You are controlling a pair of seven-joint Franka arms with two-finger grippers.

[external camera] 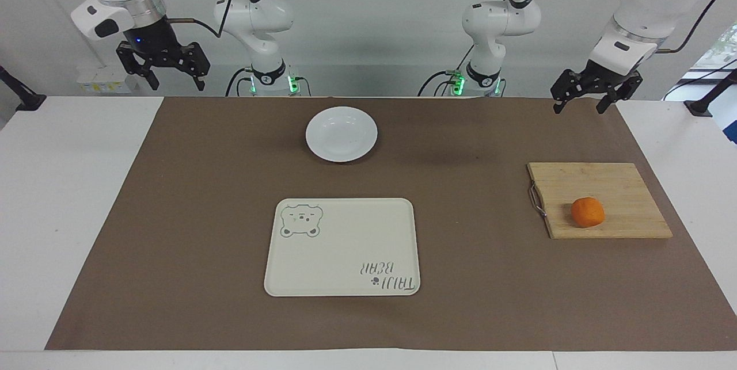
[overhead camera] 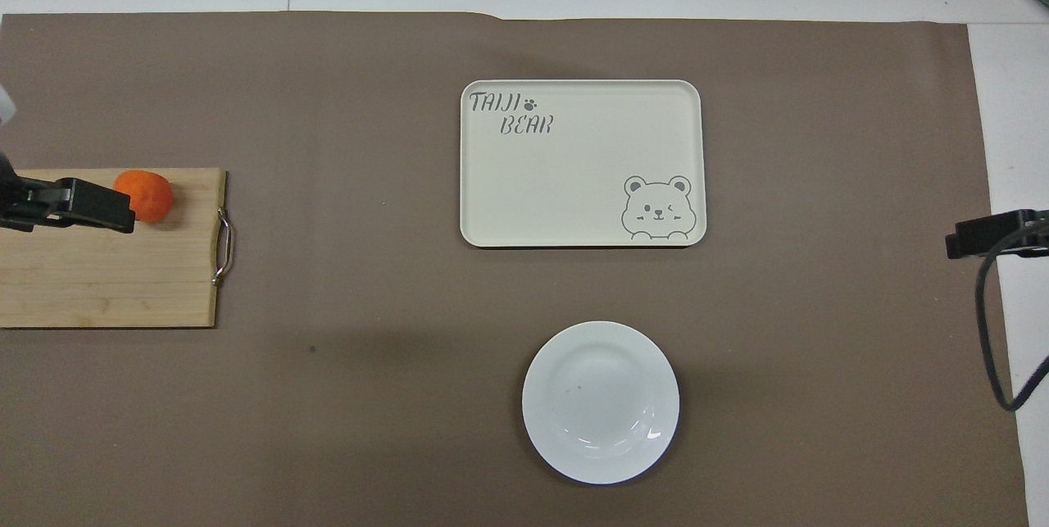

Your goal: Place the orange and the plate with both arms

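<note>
One small round bright-orange fruit, the orange (external camera: pixel 588 212), is being carried by one rectangular bamboo cutting board (external camera: pixel 599 200) with a metal handle, lying toward the left arm's end of the table (external camera: pixel 57 214). One round glossy white plate (external camera: pixel 341 134) is being seen bare on the brown paper mat (external camera: pixel 201 243), nearer to the robots than the one cream rectangular tray with a bear print (external camera: pixel 342 247), which is lying at the middle of the mat. The plate and the tray are being kept apart, as are the tray and the board.

Two white arms are being shown, both raised. The left gripper (external camera: pixel 586 100) is being held in the air over the mat's edge, at the end where the board lies, its jaws spread wide and holding nothing. The right gripper (external camera: pixel 173 78) is being held in the air over the table's edge at the right arm's end, its jaws likewise spread wide and empty. Neither the orange nor the plate is being touched.
</note>
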